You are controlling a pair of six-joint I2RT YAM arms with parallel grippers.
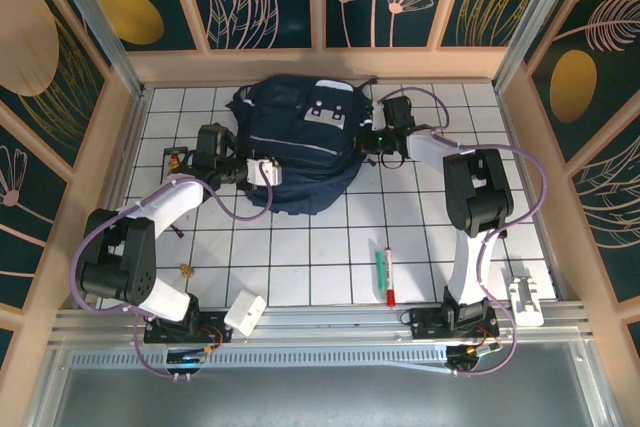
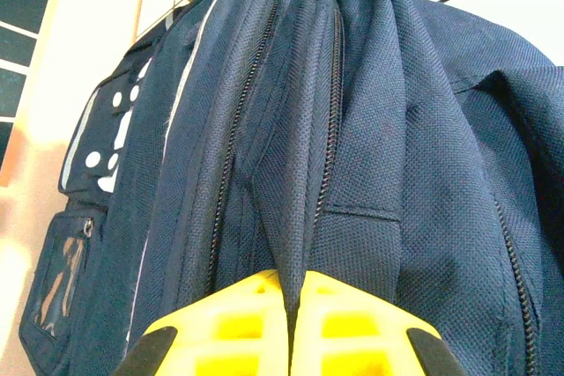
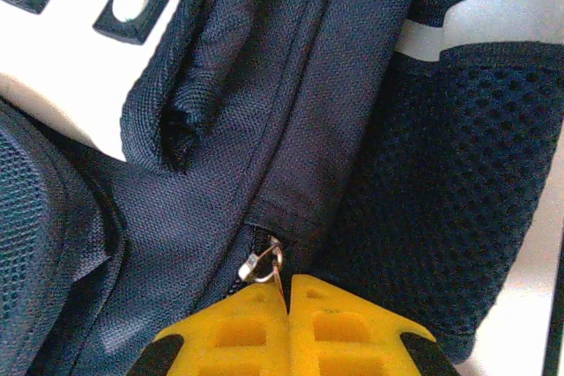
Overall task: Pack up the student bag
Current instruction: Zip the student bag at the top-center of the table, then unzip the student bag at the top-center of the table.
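You have the student bag (image 1: 295,152) lying on the tabletop (image 1: 300,257), your left hand (image 2: 292,292) pinching a fabric fold (image 2: 284,209) on its left side, probably as an anchor, while your right hand (image 3: 286,292) pinches its right-side zipper pull (image 3: 263,263).

A white-tiled table (image 1: 300,247) is seen mid-frame. Right of lower centre, a green marker (image 1: 380,269) and a red-capped white pen (image 1: 390,279) are laid side by side. A white block (image 1: 245,311) is set lower left, with a small tan scrap (image 1: 185,269) found nearby.

Student bag (image 1: 295,147) on table (image 1: 300,239); pens (image 1: 385,273) before it.
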